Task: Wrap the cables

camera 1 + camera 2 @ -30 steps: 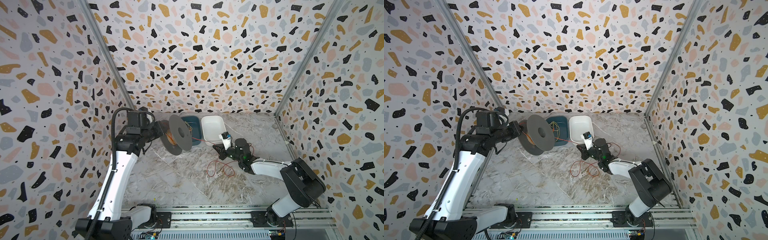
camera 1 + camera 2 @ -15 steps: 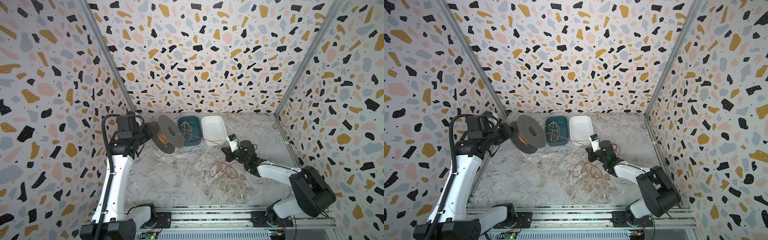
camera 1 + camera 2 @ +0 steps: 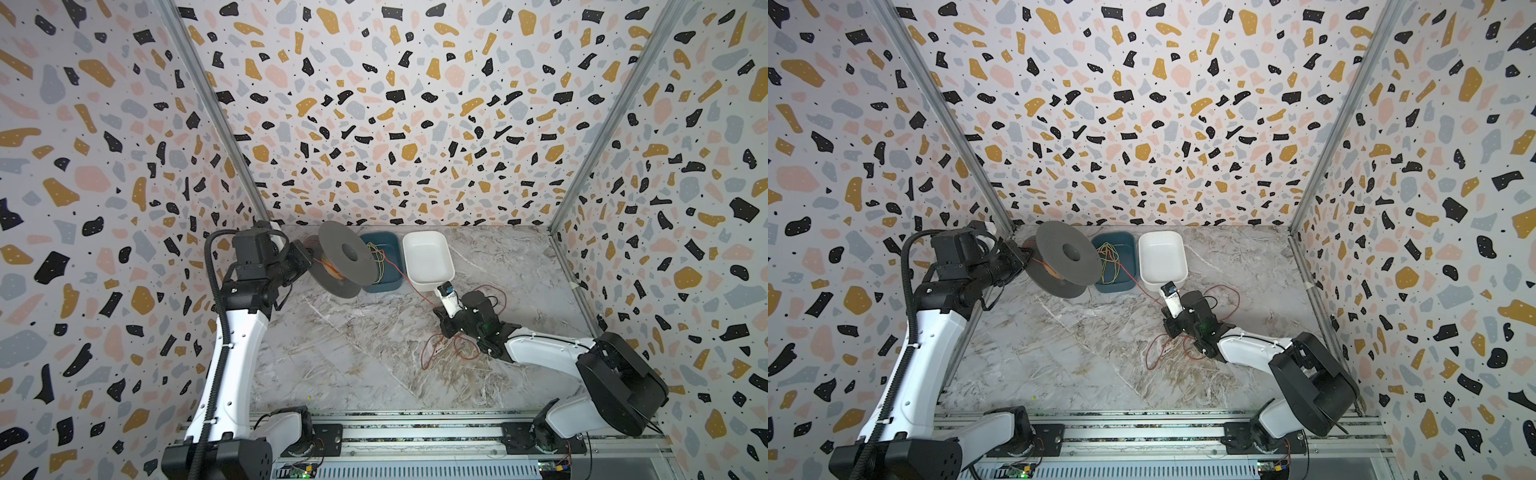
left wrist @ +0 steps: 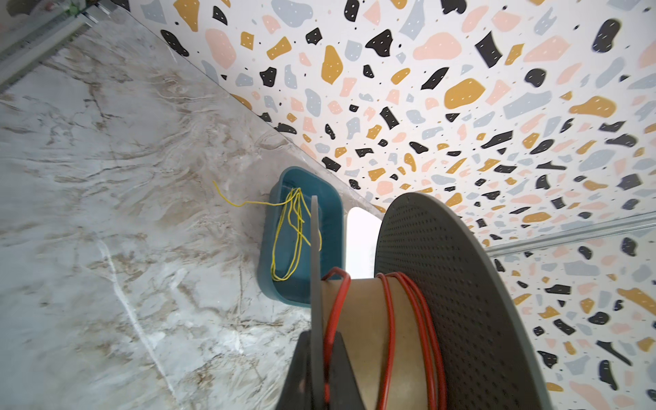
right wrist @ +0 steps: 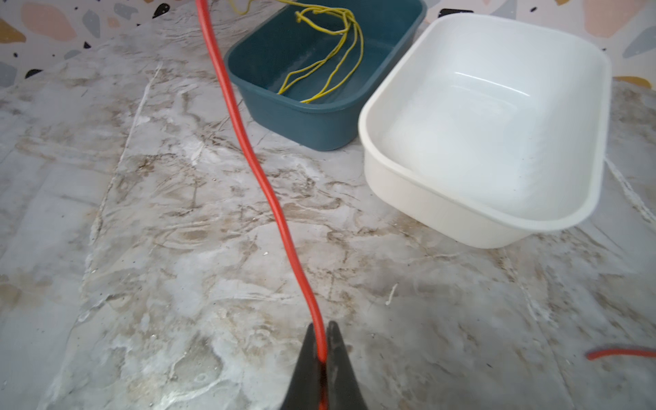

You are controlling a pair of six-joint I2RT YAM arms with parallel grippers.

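A grey spool [image 3: 347,253] [image 3: 1065,255] with a brown core is held off the table at the back left. My left gripper [image 3: 309,259] [image 4: 317,337] is shut on the thin edge of its near flange. Several turns of red cable [image 4: 390,319] lie round the core. From the spool a taut red strand [image 3: 405,278] [image 5: 248,149] runs to my right gripper [image 3: 443,291] [image 5: 322,330], which is shut on it just above the table. More red cable lies in loose loops [image 3: 440,353] [image 3: 1167,353] beside the right wrist.
A teal bin [image 3: 397,266] [image 5: 305,124] holding yellow-green wire [image 4: 294,227] [image 5: 333,56] stands at the back, right behind the spool. Beside it is a white bin [image 3: 428,286] [image 5: 426,198], close to my right gripper. Patterned walls enclose three sides.
The left arm swung the spool left, then partly back, turning it. My right gripper drifted right with the cable, then came back left and nearer the front. Both stayed shut.
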